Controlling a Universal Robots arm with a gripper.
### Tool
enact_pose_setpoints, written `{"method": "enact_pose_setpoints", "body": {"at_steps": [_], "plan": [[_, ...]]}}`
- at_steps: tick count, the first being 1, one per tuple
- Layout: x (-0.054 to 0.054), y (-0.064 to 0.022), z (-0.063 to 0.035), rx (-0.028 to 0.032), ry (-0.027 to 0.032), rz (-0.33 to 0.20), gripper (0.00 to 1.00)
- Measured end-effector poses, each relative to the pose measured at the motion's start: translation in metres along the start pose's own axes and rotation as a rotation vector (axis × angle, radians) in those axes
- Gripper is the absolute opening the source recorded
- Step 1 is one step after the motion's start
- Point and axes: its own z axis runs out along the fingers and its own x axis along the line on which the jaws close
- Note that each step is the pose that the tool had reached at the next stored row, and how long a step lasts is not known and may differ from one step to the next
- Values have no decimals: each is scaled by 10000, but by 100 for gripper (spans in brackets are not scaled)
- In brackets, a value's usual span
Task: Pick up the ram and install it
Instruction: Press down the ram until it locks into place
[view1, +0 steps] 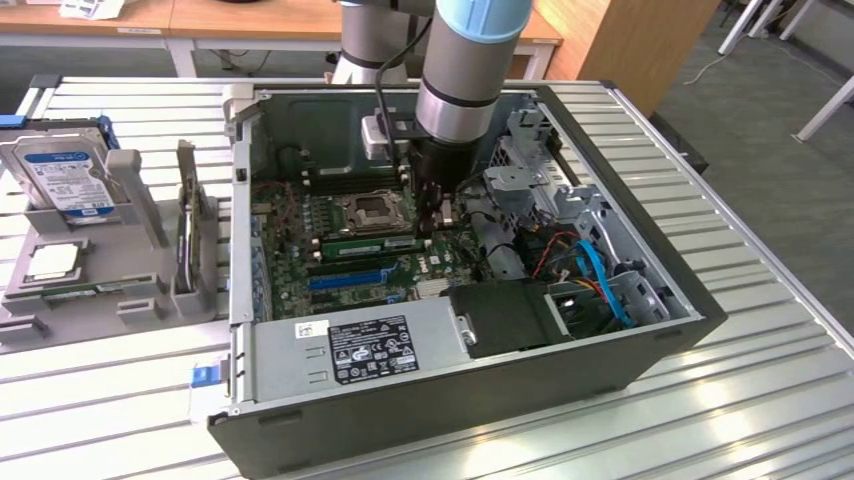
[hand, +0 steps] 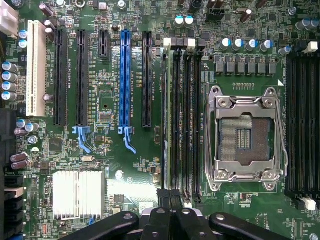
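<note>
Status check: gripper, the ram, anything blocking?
Gripper shut, low inside the open PC case, over the memory slots. Ram standing on edge in a slot beside the CPU socket. Nothing in the way.

Robotics lab or workshop: opened computer case sat on slatted metal desk; wooden benches stood behind.

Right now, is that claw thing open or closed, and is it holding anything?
Gripper: closed, down over the motherboard's memory slots, right at the ram stick standing in a slot. Whether it is actually pinching the stick cannot be told.
</note>
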Motion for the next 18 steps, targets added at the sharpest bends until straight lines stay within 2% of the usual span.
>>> {"method": "enact_pose_setpoints", "body": {"at_steps": [18], "plan": [[0, 0, 17, 0, 0, 0, 10]]}}
